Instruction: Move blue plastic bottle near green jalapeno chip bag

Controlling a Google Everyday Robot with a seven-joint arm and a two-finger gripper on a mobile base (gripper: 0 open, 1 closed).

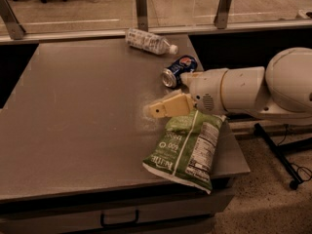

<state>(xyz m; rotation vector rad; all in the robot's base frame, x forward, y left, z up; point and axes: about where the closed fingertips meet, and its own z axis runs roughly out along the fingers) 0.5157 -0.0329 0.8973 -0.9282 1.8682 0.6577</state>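
Single white rounded plastic arm [241,89] reaches in across the right edge of the grey flat-topped desk [78,130], lying roughly horizontal and low over the surface. Large bulbous white joint [291,79] sits outside the right edge. Beige two-finger gripper [155,111] points left, tilted slightly down, right of desk centre.
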